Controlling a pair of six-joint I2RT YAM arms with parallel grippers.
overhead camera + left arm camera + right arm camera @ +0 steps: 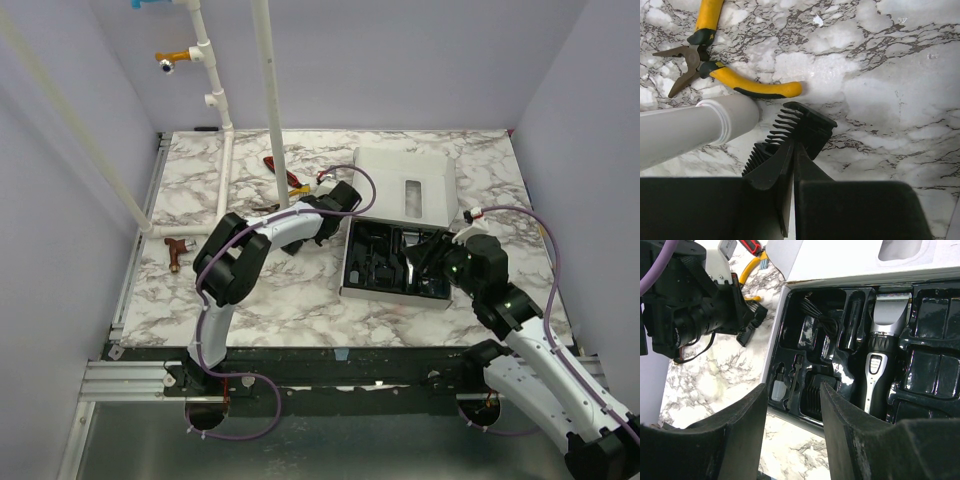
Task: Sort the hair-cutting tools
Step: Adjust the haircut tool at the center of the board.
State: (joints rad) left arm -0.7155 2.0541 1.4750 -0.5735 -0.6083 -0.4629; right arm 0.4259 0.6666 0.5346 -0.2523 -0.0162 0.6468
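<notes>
My left gripper [792, 145] is shut and empty, just above a black comb-toothed clipper guard [802, 127] lying on the marble table, left of the box. That gripper [345, 193] also shows in the top view. The open case has a black moulded tray [375, 290] holding a slim black clipper with a silver blade end [884, 347], another black guard [810, 392], a small clear bottle [777, 390] and other black pieces. My right gripper [792, 387] is open and empty, hovering over the tray; it also shows in the top view [412, 262].
Yellow-handled pliers [725, 75] lie just beyond the guard. A white pipe [690, 130] stands close on its left. A red-handled tool [275, 168] lies behind. The white case lid [405, 185] lies open at the back. A reddish-brown T-piece [177, 247] sits far left.
</notes>
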